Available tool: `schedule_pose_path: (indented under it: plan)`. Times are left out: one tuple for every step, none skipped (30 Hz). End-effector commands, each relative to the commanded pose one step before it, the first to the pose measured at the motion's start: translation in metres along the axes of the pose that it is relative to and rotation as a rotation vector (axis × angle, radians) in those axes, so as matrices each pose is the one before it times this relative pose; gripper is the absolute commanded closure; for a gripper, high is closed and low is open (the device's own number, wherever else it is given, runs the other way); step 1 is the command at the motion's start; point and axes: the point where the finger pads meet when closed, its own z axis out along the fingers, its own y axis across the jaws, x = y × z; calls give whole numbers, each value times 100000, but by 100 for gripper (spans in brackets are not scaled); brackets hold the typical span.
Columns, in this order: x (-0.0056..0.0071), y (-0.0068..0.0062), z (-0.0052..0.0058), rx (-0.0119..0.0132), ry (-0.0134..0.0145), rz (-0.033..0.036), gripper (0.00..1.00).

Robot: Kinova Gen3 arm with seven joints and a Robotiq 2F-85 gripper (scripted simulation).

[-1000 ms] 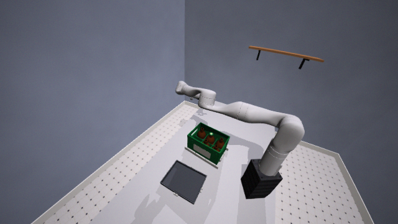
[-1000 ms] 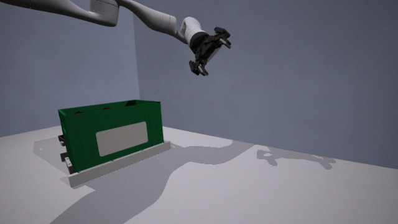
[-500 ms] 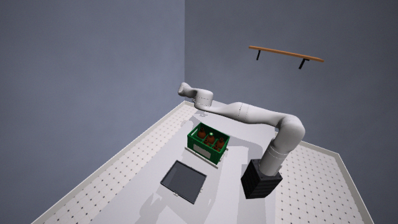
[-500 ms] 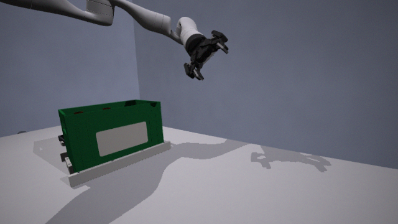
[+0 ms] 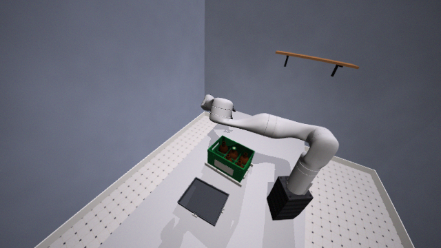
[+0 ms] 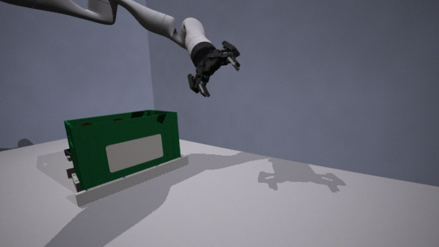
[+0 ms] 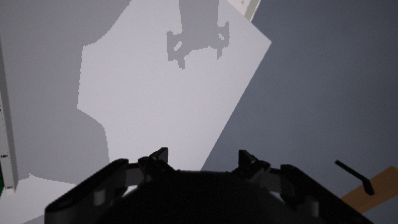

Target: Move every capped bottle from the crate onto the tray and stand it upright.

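Top view: the crate (image 5: 224,167) (image 6: 90,154) stands upright on the table (image 5: 148,210) (image 6: 219,206) (image 7: 145,100), brown bottles (image 5: 223,148) inside; one, near the middle, shows a pale top (image 5: 234,148), probably a cap. The tray (image 5: 204,201), bare, lies flat at the crate's 7 o'clock. Judged step: approach to the first capped bottle, none being delivered. The next move calls for bringing the end effector (image 6: 221,78) (image 7: 202,156) over that bottle and descending vertically, clear of the walls.

Exterior view: the end effector is spread wide, holding nothing, above and at 1 o'clock of the crate. Its fingers, hidden from the top view, slant off vertical; the crate wall hides most bottles.

Wrist view: no bottle appears; the fingers stand wide apart. Re-aiming is required.

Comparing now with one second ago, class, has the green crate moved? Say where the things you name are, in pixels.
No. In the top view the green crate (image 5: 215,158) (image 6: 92,154) sits in the same place relative to the tray (image 5: 180,203), and in the exterior view against the wall corner.
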Motion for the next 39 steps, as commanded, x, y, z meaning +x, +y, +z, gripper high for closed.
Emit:
schedule_pose_path:
  plan:
    - [-280, -1169, -644, 907, 3957, -3075, 0]
    - [-110, -314, 15, 181, 815, -970, 0]
    - [-107, -315, 15, 181, 815, -970, 0]
    - [-104, -316, 15, 181, 815, -970, 0]
    - [-101, -317, 15, 181, 815, -970, 0]
    - [-98, -318, 14, 181, 815, -970, 0]
    - [-95, -319, 14, 181, 815, -970, 0]
    - [-92, -320, 14, 181, 815, -970, 0]
    - [0, 0, 0, 0, 0, 0, 0]
    - [0, 0, 0, 0, 0, 0, 0]
    - [-378, 187, 683, -284, -1901, -241, 0]
    - [-150, -294, -46, 172, 826, -962, 0]
    - [-147, -295, -47, 172, 826, -962, 0]
    - [-144, -297, -48, 172, 826, -962, 0]
    - [-141, -298, -48, 172, 826, -962, 0]
    - [-137, -300, -49, 172, 826, -962, 0]
    - [-134, -301, -50, 172, 826, -962, 0]
    - [-131, -303, -50, 172, 826, -962, 0]
    - [-127, -304, -51, 172, 826, -962, 0]
    - [-124, -305, -51, 172, 826, -962, 0]
    - [-121, -306, -52, 172, 826, -962, 0]
    - [-117, -308, -52, 172, 826, -962, 0]
    - [-114, -309, -53, 172, 826, -962, 0]
    - [-110, -310, -53, 172, 826, -962, 0]
    - [-107, -311, -53, 172, 826, -962, 0]
    - [0, 0, 0, 0, 0, 0, 0]
    - [0, 0, 0, 0, 0, 0, 0]
    - [-262, -13, 587, 72, -1559, -145, 0]
    - [-131, -295, -84, 162, 834, -957, 0]
    - [-127, -296, -85, 162, 834, -957, 0]
    - [-124, -298, -86, 162, 834, -957, 0]
    - [-120, -299, -86, 162, 834, -957, 0]
    - [-116, -300, -87, 162, 834, -957, 0]
    - [-113, -301, -87, 162, 834, -957, 0]
    - [-109, -303, -87, 162, 834, -957, 0]
    - [-106, -304, -88, 162, 834, -957, 0]
    - [-102, -305, -88, 162, 834, -957, 0]
    - [-98, -306, -89, 162, 834, -957, 0]
    - [-95, -307, -89, 162, 834, -957, 0]
